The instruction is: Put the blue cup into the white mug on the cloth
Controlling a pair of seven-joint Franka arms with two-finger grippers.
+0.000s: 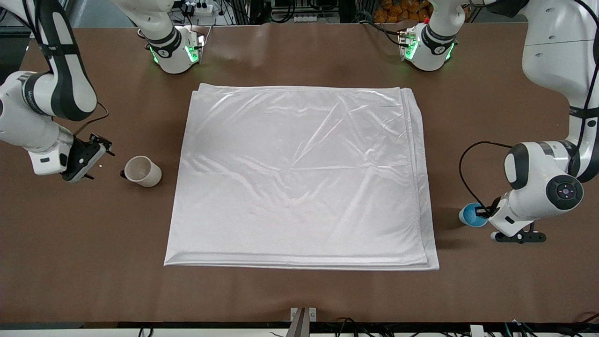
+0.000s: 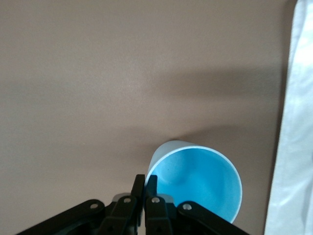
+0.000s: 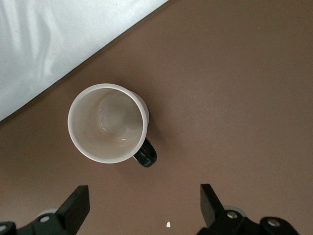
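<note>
Cup: the blue cup [image 1: 472, 215] is held by the left gripper just above the bare table, off the cloth [image 1: 299, 178] toward the left arm's end, at about 4 o'clock from the cloth's middle in the front view.
Cup handling: it looks light, thin-walled and smooth, with no handle, so a grip across the rim is the natural hold; pinched at one point like this it may swing or slip when lifted.
Left gripper: the left gripper [image 2: 145, 188] is at the cup with its fingers drawn tight together on the rim, at roughly 9 o'clock of the opening in the left wrist view; one finger seems to sit inside the wall and one outside, though the view is too tight to be sure.
Mug: the white mug [image 1: 142, 171] stands upright on the table just off the cloth's edge toward the right arm's end, about 9 o'clock from the cloth's middle, its dark handle [image 3: 145, 155] turned away from the cloth.
Mug handling: stiff, heavier and breakable; best taken across the rim or body.
Right gripper: the right gripper [image 3: 142, 205] hovers beside the mug with fingers spread wide, holding nothing.
Cloth: soft, shiny and creased, so a mug set on it could rock.
</note>
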